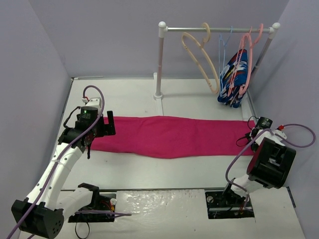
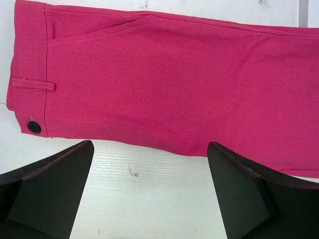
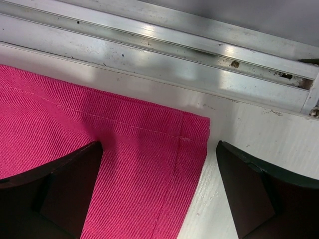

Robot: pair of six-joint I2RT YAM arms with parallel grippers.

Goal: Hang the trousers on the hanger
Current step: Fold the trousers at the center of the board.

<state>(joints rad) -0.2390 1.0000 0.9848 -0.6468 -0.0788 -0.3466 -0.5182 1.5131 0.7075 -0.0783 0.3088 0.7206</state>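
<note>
The magenta-pink trousers [image 1: 169, 135] lie flat across the table, waist to the left, hems to the right. The beige hanger [image 1: 199, 55] hangs on the rack rail, far from both grippers. My left gripper [image 1: 101, 135] is open and empty at the waist end. In the left wrist view it [image 2: 149, 191] hovers over bare table just short of the trousers [image 2: 174, 79], near the waistband's black button [image 2: 34, 127]. My right gripper [image 1: 250, 134] is open at the hem end. In the right wrist view it [image 3: 159, 194] straddles the hem corner [image 3: 139, 164], one finger over cloth, one over the table.
A white-posted clothes rack [image 1: 159, 64] stands at the back. It carries a thin blue wire hanger [image 1: 224, 42], salmon-pink hangers [image 1: 247, 47] and a blue patterned garment [image 1: 233, 79]. An aluminium rail [image 3: 149, 55] runs along the table's right edge. Grey walls enclose the table.
</note>
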